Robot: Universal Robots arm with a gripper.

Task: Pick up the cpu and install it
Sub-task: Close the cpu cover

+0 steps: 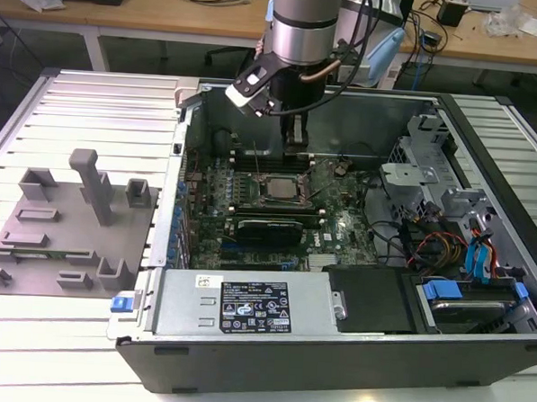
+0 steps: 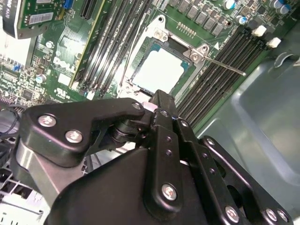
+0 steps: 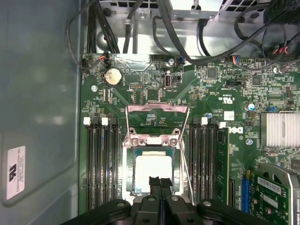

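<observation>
Currently, cpu (image 1: 276, 190), centre of the exterior view, seated in socket (image 3: 127, 157): likely light, stiff, fragile, best taken by opposite edges; gripper (image 3: 160, 182) above, pressed together, empty.

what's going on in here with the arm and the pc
The arm reaches into the open case, with its tool above the motherboard's socket. The cpu lies flat in the socket, and the socket's metal plate is flipped open. The tool's fingers are together and hold nothing.
</observation>
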